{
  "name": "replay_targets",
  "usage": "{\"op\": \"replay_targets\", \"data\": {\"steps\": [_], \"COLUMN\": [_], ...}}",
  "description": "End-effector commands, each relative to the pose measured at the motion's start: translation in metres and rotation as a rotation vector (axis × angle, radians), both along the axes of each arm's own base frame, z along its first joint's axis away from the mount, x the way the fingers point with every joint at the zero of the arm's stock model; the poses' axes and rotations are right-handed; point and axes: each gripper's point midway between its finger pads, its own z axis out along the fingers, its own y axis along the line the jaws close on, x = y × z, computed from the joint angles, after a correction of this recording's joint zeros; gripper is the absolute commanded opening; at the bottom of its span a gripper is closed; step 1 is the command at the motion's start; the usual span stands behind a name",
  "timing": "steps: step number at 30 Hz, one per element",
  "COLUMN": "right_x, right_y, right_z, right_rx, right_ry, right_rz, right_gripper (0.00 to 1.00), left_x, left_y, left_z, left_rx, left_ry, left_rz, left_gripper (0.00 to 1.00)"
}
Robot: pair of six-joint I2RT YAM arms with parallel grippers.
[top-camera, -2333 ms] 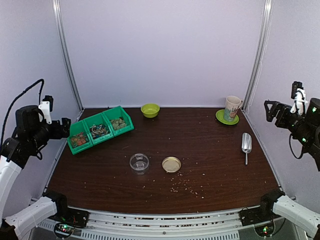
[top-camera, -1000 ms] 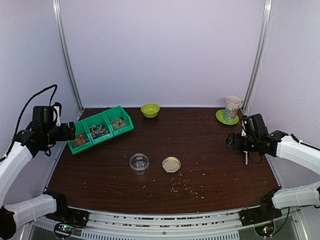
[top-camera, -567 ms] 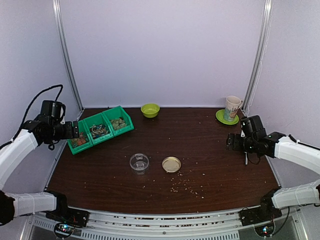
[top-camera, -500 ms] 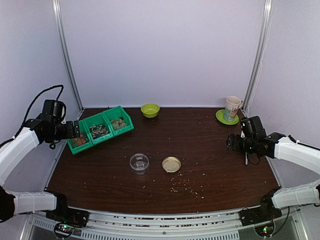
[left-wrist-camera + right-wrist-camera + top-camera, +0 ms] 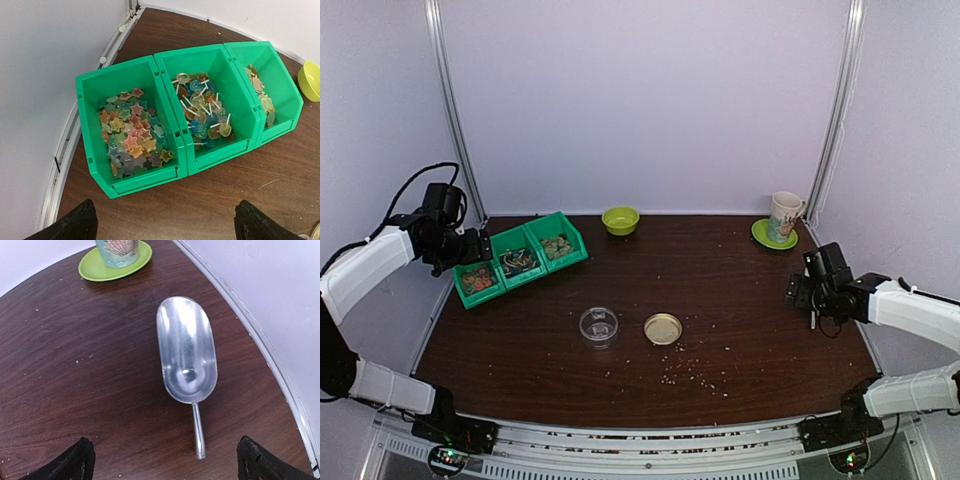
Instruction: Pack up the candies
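The left gripper point(image 5: 167, 226) hangs with its jaws spread wide and nothing between them, above the counter's point(image 5: 750, 330) far left corner, just in front of three green plastic bins point(image 5: 220, 152) that stand side by side and touching. The candies point(image 5: 132, 137) are all in these bins. The left bin holds a heap of small star-shaped ones in orange, red, green and gold. The middle bin holds round, flat ones on short white sticks point(image 5: 202, 110). The right bin holds a smaller pile of pale orange and green pieces point(image 5: 262, 97) against its wall, partly hidden.

Just to the right of the bins sits a small yellow-green bowl point(image 5: 620, 220). Nearer the arms, in mid-counter, a clear round plastic tub point(image 5: 599, 325) stands upright beside a flat tan round lid point(image 5: 663, 328), the two apart. Pale crumbs point(image 5: 685, 372) lie scattered in front of them.

At the far right corner a patterned mug point(image 5: 785, 215) stands on a green saucer point(image 5: 773, 238). Nearer, a shiny metal scoop point(image 5: 187, 352) lies along the right edge, hollow side up. The right gripper point(image 5: 165, 460) hovers over its handle, jaws spread wide, holding nothing.
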Motion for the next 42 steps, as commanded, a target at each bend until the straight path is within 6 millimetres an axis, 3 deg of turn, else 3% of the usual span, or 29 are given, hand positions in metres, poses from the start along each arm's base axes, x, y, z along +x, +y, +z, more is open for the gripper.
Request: {"op": "replay_targets", "data": {"steps": [1,5,10,14,21,42], "right_x": [-0.007,-0.006,-0.004,-0.003,-0.002,0.007], "right_y": [-0.020,-0.026,-0.029,-0.033,-0.029,-0.027], "right_z": [-0.022,-0.037,-0.055,-0.058,-0.069,-0.076], "right_rx": [0.025,0.040,0.068,0.078,0.093,0.094], "right_ry": [0.042,0.091,0.143,0.153,0.212,0.287], "right_rz": [-0.095,-0.117,-0.131,-0.150,-0.138,-0.137], "right_gripper": [1.00,0.96,0.86,0.74,0.62,0.49], "left_x": [0.007,0.005,0.006,0.006,0.004,0.003], "left_y": [-0.011,-0.017,-0.020,-0.022,-0.023,-0.025], "left_z": [0.002,-0.005,0.001,0.005,0.011,0.021], "left_rx": [-0.053,-0.081,-0.082,-0.088,-0.093,-0.111], "left_ry": [-0.036,-0.047,-0.067,-0.081,-0.101,-0.134], "left_rz": [-0.047,-0.074,-0.102,-0.112,-0.117,-0.126], "left_gripper": [0.98,0.98,0.98,0.98,0.98,0.98]}}
